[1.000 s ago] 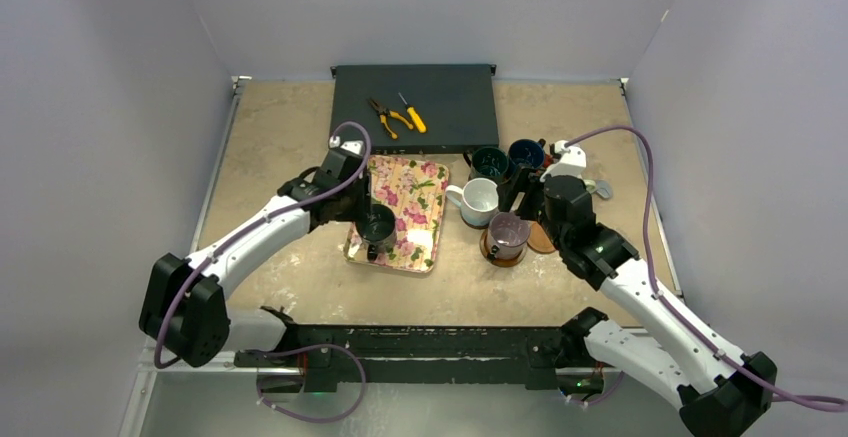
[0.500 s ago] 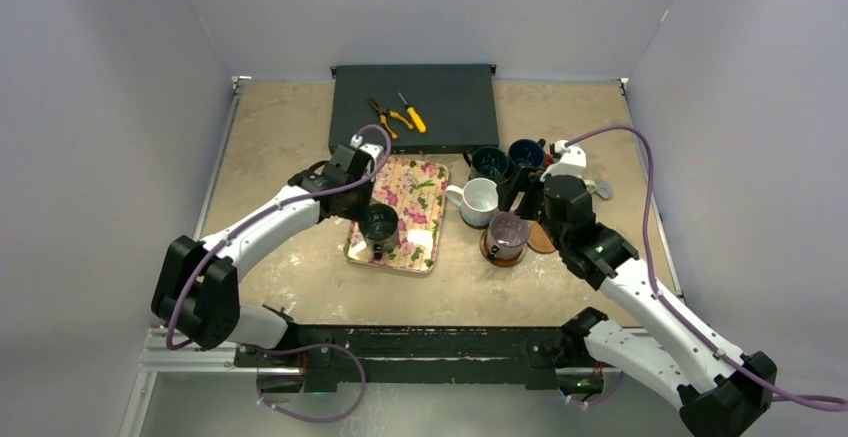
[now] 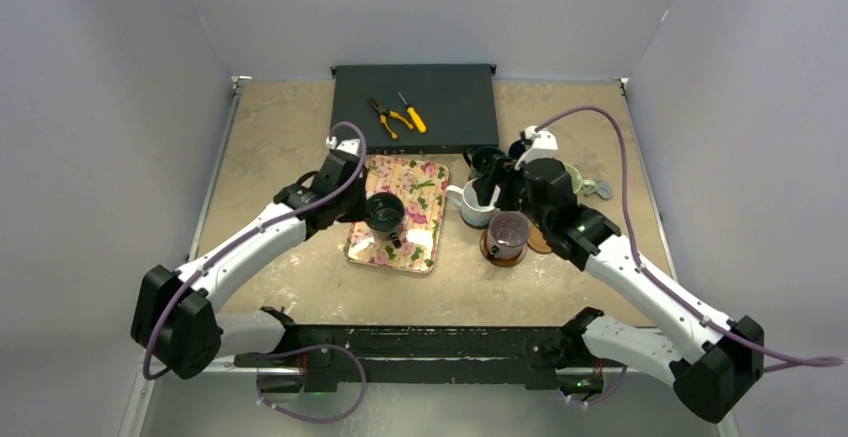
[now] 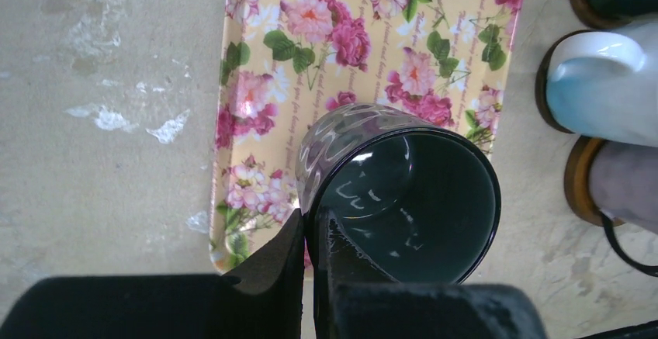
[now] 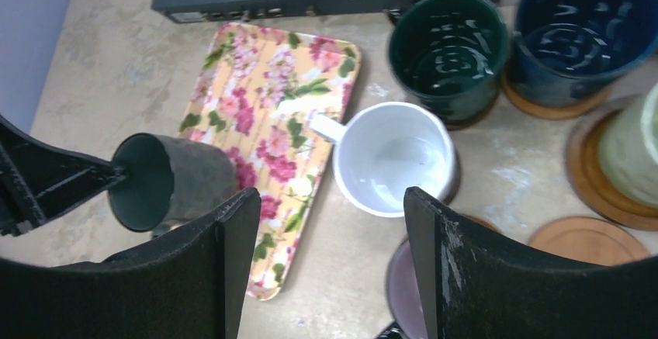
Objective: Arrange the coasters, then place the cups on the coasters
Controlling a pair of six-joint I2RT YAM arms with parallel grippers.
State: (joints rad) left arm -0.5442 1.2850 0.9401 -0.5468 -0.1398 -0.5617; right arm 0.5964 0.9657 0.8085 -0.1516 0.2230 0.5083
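Note:
My left gripper [image 4: 310,223] is shut on the rim of the dark grey-black cup [image 4: 403,191], one finger inside and one outside. The cup [image 3: 383,212] stands on the floral tray [image 3: 415,192]. My right gripper [image 5: 330,199] stands open with nothing in it, above the white cup [image 5: 396,157]. Behind them the dark teal cup [image 5: 444,52], the navy cup [image 5: 582,29] and the pale green cup [image 5: 632,149] sit on coasters. One tan coaster [image 5: 587,238] lies bare beside the purplish cup.
A dark flat box [image 3: 412,107] lies along the back edge, with pliers [image 3: 388,115] and a screwdriver [image 3: 412,114] on it. Grey walls close in the left, right and back sides. The cups crowd the right half of the table.
My left gripper shut on the dark cup's rim. My right arm swung back and left over the white cup.

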